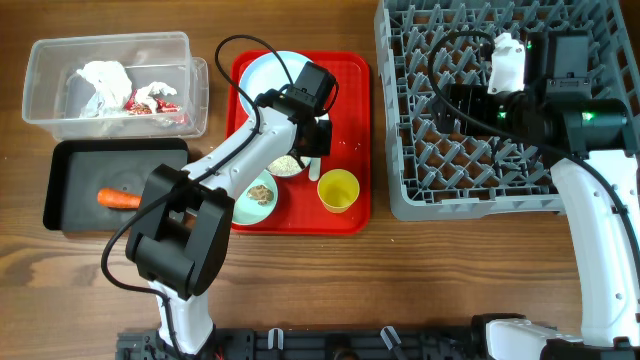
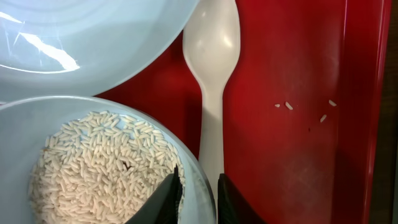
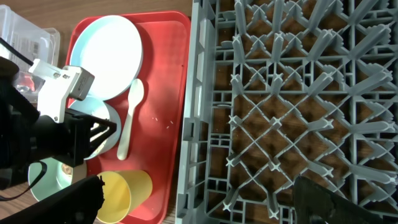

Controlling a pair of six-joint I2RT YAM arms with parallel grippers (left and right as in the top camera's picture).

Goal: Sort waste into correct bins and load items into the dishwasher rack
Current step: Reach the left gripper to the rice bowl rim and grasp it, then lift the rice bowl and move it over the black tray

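L gripper (image 2: 198,196) is straddling rice bowl (image 2: 15,149) rim at 2 o'clock, jaws near-together; can't tell if pinching. R gripper (image 3: 202,205) is hanging spread over rack (image 3: 280,93). Next probably needs a level lift to black tray (image 1: 75,170).

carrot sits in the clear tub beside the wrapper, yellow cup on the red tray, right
No. In the overhead view the carrot lies in the black tray; the wrapper is in the clear tub, and the yellow cup is on the red tray.

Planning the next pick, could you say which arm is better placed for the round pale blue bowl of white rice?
Left: the left end effector sits at the rim of that round pale blue bowl; the right end effector hangs open over the grey plastic rack.
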